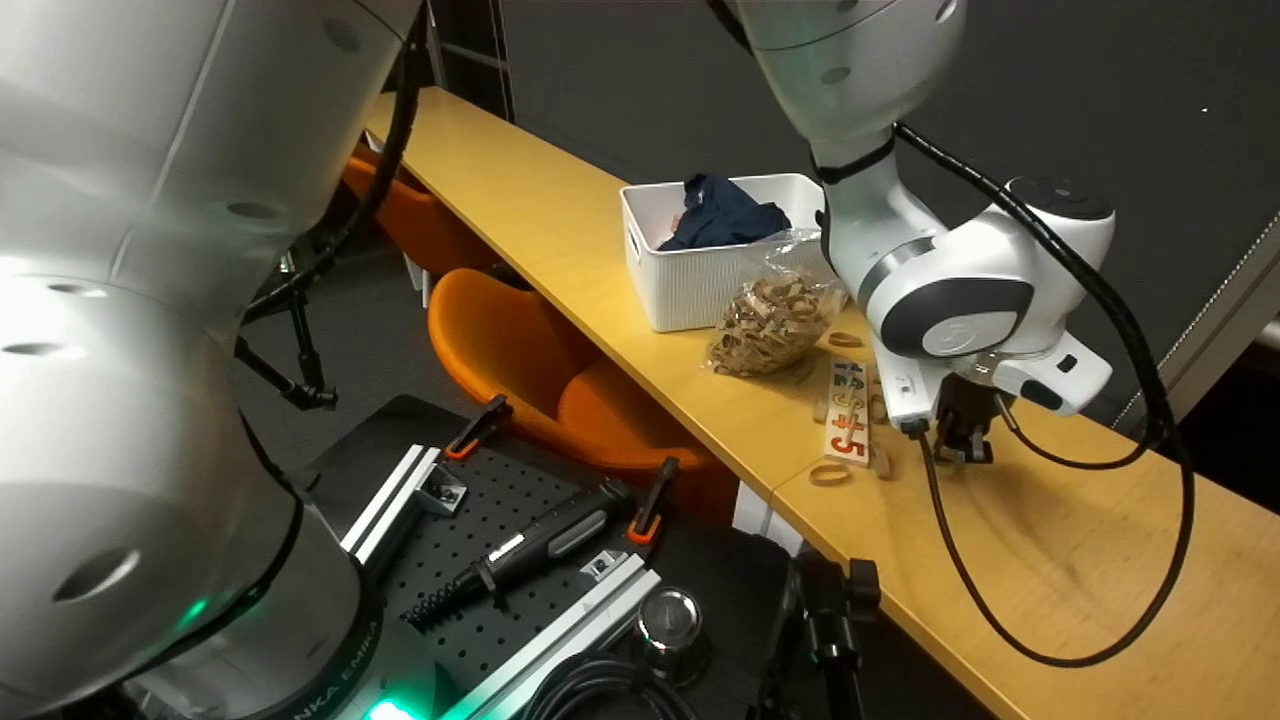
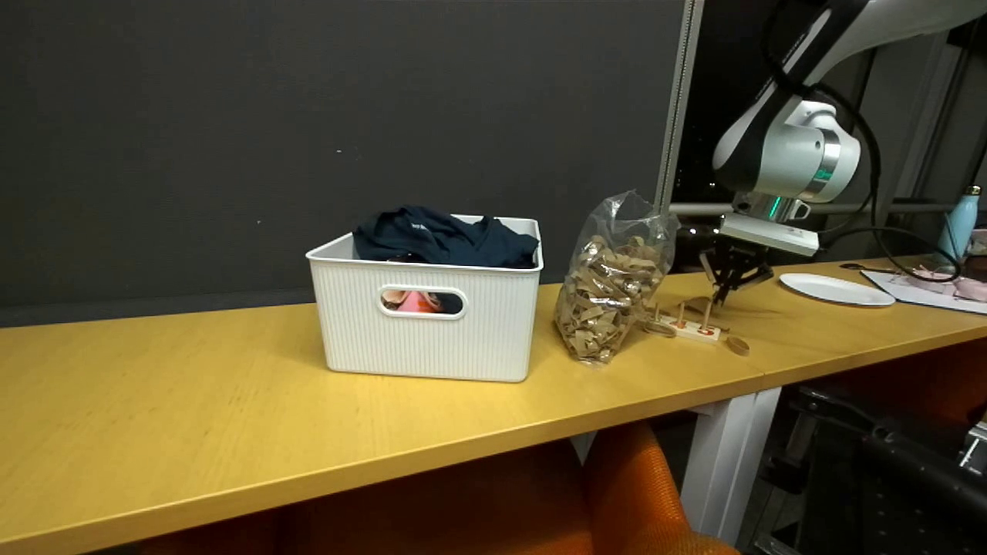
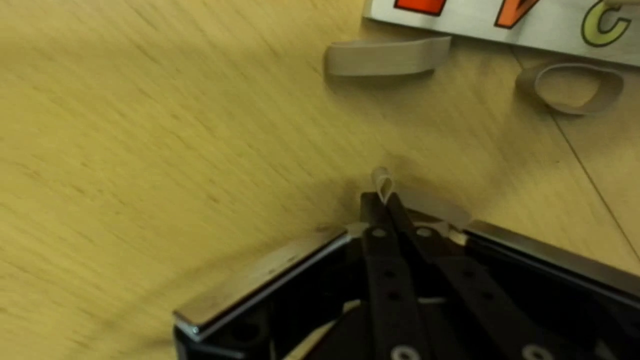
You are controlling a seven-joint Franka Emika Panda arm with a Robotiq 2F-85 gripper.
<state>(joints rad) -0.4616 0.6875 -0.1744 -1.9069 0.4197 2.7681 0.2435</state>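
Pinching a tan band (image 3: 380, 175) in the pincer (image 3: 384, 199), jaws standing almost together | numbered board (image 3: 547, 30) lying nearby | bag of bands (image 2: 609, 301) standing beside white bin (image 2: 424, 347)

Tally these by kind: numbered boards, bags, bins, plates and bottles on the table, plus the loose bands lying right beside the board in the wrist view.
Numbered board: 1
Tan bands right beside it in the wrist view: 2
Clear bag: 1
White bin: 1
White plate: 1
Blue bottle: 1
Total: 7
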